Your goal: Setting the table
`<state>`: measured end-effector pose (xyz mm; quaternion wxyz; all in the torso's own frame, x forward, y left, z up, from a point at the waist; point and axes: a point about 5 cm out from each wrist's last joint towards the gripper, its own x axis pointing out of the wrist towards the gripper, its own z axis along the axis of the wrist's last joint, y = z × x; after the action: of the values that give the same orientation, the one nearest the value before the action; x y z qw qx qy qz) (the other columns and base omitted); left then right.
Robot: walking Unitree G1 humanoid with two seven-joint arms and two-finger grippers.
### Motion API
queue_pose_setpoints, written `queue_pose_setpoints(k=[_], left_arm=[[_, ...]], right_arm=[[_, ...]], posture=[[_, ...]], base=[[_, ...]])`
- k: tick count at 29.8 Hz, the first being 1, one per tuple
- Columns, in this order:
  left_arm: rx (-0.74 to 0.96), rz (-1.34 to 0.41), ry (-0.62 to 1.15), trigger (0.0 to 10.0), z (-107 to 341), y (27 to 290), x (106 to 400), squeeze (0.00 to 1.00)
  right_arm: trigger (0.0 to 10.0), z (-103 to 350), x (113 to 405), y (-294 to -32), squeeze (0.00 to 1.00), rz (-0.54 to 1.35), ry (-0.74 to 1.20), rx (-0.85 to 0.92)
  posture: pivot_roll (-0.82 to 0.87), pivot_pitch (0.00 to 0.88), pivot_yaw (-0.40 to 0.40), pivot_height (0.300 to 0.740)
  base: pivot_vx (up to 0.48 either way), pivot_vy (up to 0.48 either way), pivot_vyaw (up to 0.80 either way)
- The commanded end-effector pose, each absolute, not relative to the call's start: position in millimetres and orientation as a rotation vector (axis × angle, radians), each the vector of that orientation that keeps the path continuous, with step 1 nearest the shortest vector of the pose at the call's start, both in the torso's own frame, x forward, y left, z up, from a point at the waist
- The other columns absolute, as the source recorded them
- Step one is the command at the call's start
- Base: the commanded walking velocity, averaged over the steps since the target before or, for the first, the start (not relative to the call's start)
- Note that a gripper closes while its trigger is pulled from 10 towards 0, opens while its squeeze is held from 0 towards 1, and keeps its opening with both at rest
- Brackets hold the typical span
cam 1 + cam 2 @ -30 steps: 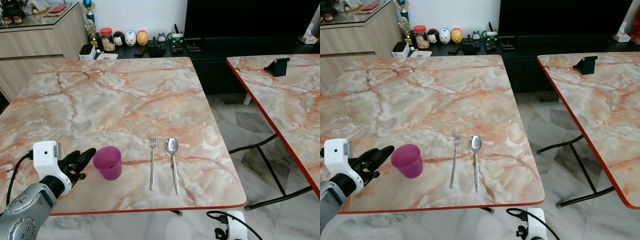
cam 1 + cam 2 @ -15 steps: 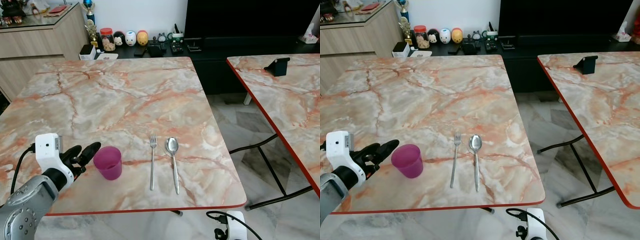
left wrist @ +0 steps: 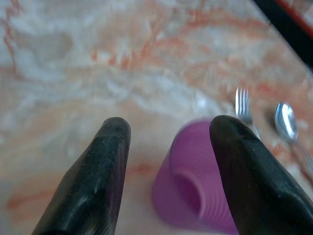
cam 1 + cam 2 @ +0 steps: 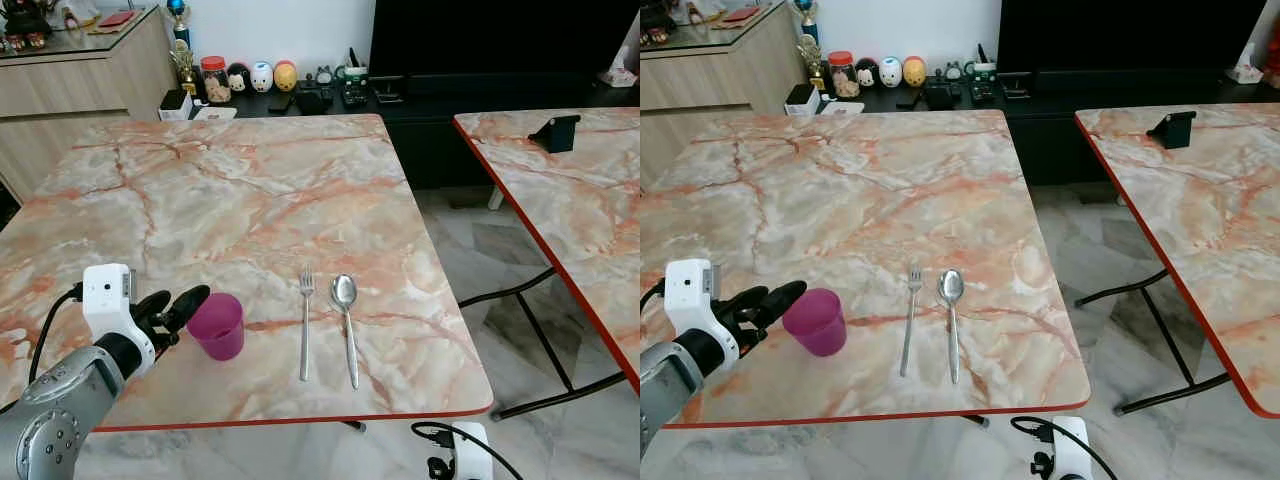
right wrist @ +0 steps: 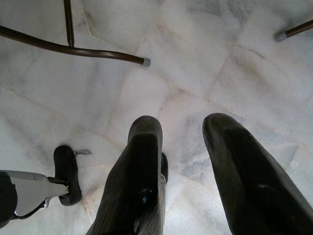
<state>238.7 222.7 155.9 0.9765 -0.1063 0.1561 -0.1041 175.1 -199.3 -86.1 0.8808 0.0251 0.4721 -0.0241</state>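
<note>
Closer now, my left gripper (image 4: 183,305) brings spread fingers beside the purple plastic cup (image 4: 216,326); at its 3 o'clock, the steel fork (image 4: 305,322) and spoon (image 4: 346,325) lie placed on the marble desk (image 4: 250,200); cup unplaced.

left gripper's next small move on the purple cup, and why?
Probably ease the left gripper a little further forward so its fingers straddle the purple cup, then close. Its fingers are open and beside the cup's left side; in the left wrist view the cup sits off toward one finger, not yet between them. The right gripper hangs idle over the floor.
</note>
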Motion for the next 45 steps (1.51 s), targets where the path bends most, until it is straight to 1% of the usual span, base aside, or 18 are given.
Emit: queue_pose_setpoints(k=[1, 14, 31, 32, 33, 34, 35, 36, 45], left_arm=[[-0.188, -0.228, 0.348, 10.0, 153.9, 221.0, 235.4, 0.0], [-0.168, -0.239, 0.404, 10.0, 147.4, 221.9, 230.7, 0.0], [-0.144, -0.264, 0.426, 10.0, 146.0, 210.9, 234.3, 0.0], [-0.148, -0.27, 0.426, 9.6, 146.1, 209.5, 234.1, 0.0], [-0.153, -0.276, 0.426, 3.9, 146.4, 208.0, 234.1, 0.0], [-0.153, -0.276, 0.426, 3.9, 146.4, 208.0, 234.1, 0.0], [-0.157, -0.284, 0.426, 1.5, 146.8, 206.6, 234.3, 0.0], [-0.158, -0.285, 0.425, 0.0, 147.2, 206.5, 234.6, 0.0], [-0.154, -0.296, 0.424, 0.0, 150.2, 205.2, 235.4, 0.0]], right_arm=[[10.0, -85.5, 177.1, -197.6, 0.0, -0.046, 0.984, 0.056], [10.0, -85.3, 177.3, -198.0, 0.0, -0.042, 0.984, 0.053], [10.0, -85.3, 177.6, -197.3, 0.0, -0.037, 0.986, 0.055], [10.0, -85.4, 177.6, -197.2, 0.0, -0.035, 0.987, 0.056], [10.0, -85.4, 177.5, -197.1, 0.0, -0.034, 0.988, 0.056], [10.0, -85.4, 177.5, -197.1, 0.0, -0.034, 0.988, 0.056], [10.0, -85.5, 177.4, -197.0, 0.0, -0.032, 0.99, 0.057], [10.0, -85.5, 177.4, -196.9, 0.0, -0.031, 0.99, 0.057], [10.0, -85.6, 177.5, -196.9, 0.0, -0.03, 0.993, 0.057]], posture=[[0.04, 0.0, 0.031, 0.724], [0.04, 0.0, 0.028, 0.724], [0.04, 0.0, 0.031, 0.724], [0.04, 0.0, 0.031, 0.724], [0.04, 0.0, 0.031, 0.724], [0.04, 0.0, 0.031, 0.724], [0.04, 0.0, 0.031, 0.724], [0.04, 0.0, 0.031, 0.724], [0.04, 0.0, 0.03, 0.724]], base=[[0.0, 0.0, 0.0], [0.0, 0.0, 0.0], [0.0, 0.0, 0.0], [0.0, 0.0, 0.0], [0.0, 0.0, 0.0], [0.0, 0.0, 0.0], [0.0, 0.0, 0.0], [0.0, 0.0, 0.0], [0.0, 0.0, 0.0]])
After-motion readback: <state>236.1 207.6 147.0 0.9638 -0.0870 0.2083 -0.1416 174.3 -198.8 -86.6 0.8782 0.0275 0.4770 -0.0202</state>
